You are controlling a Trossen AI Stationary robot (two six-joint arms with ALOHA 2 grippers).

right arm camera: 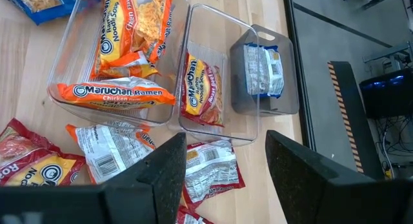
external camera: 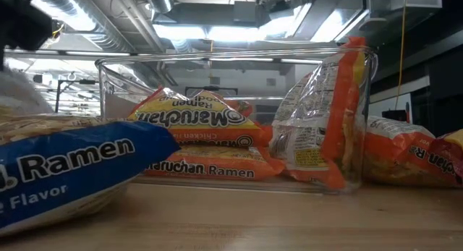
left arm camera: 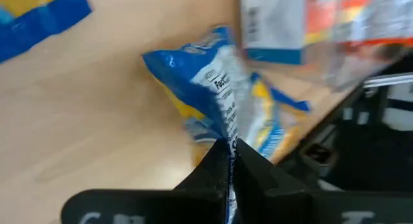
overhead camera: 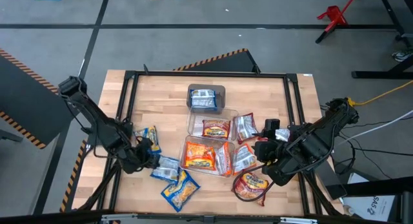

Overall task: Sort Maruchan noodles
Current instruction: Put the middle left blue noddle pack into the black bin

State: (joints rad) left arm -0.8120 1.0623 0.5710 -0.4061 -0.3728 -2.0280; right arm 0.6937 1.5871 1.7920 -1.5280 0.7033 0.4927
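Maruchan noodle packets lie on the wooden table among three clear bins. The far bin point(overhead camera: 206, 98) holds a blue packet point(right arm camera: 262, 70). The middle bin point(overhead camera: 210, 127) holds one orange-red packet, and the near bin point(overhead camera: 205, 156) holds orange packets point(external camera: 195, 121). My left gripper point(overhead camera: 150, 161) is at the near left, shut on a blue-and-yellow packet point(overhead camera: 166, 167). Two more blue packets point(overhead camera: 150, 135) point(overhead camera: 181, 190) lie nearby. My right gripper point(right arm camera: 226, 179) is open above the red-and-silver packets point(overhead camera: 251, 184) to the right of the bins. My left gripper pinches the blue-and-yellow packet by its end seam point(left arm camera: 228, 141) between the two shut fingers point(left arm camera: 210, 169). The packet stretches away from the fingertips with its edge turned up. Whether its far end is clear of the table, I cannot tell.
A black frame point(overhead camera: 129, 88) runs around the tabletop. Red-and-silver packets point(right arm camera: 206, 166) lie loose between the bins and the right edge. One orange packet point(external camera: 325, 128) stands upright against the near bin's wall. Bare wood shows at the far left point(overhead camera: 155, 95).
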